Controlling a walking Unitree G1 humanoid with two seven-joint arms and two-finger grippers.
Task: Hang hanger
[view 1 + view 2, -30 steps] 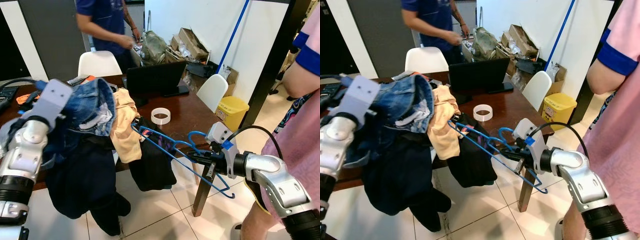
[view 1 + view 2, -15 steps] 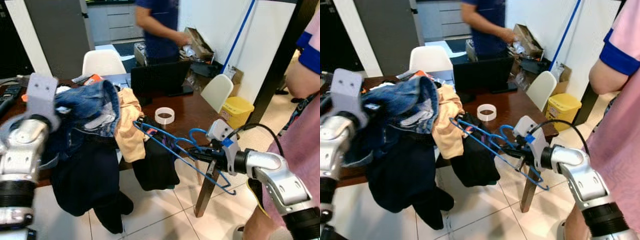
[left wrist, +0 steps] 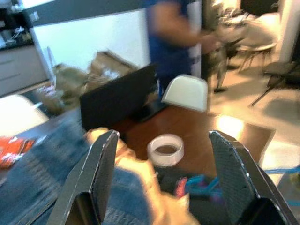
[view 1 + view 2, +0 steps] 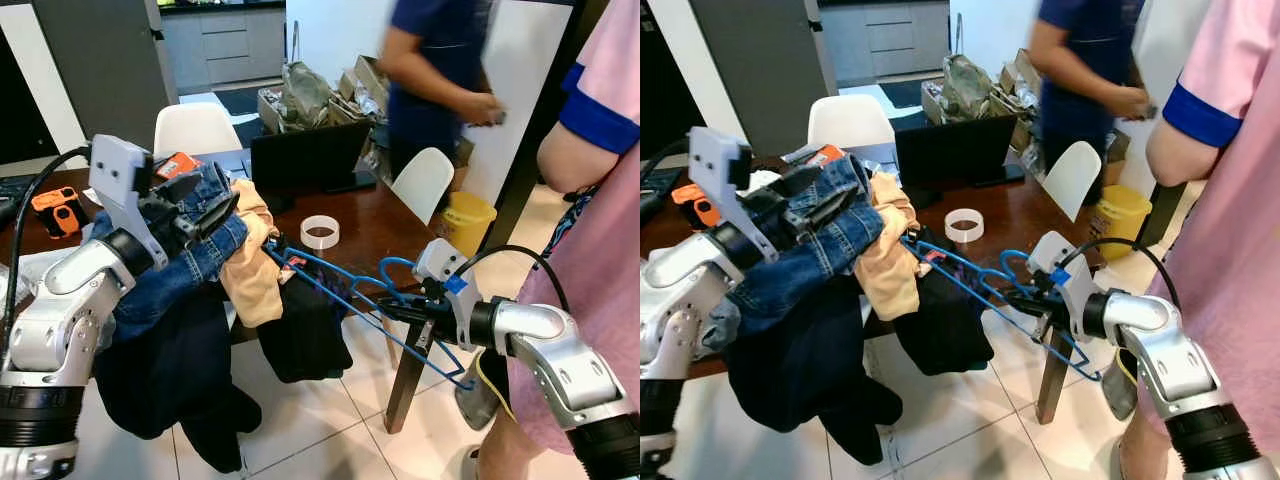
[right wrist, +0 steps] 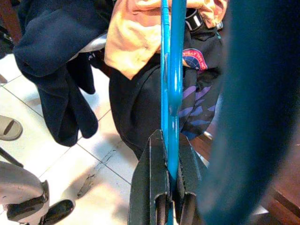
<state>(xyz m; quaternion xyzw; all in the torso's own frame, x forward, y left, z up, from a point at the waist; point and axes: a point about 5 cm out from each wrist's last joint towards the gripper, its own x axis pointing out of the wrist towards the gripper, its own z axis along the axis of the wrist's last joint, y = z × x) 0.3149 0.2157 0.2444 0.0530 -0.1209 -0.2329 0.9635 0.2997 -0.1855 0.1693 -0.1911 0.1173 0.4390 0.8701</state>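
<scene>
Right wrist view shows the blue hanger (image 5: 169, 70) clamped between the right gripper (image 5: 169, 206) fingers, reaching ahead toward the clothes pile (image 4: 240, 260). Left gripper (image 3: 159, 187) is spread wide above it. Hanging seems undone.

The left gripper (image 4: 205, 205) has swung up over the jeans (image 4: 185, 265), fingers spread toward the table (image 4: 375, 225).
</scene>
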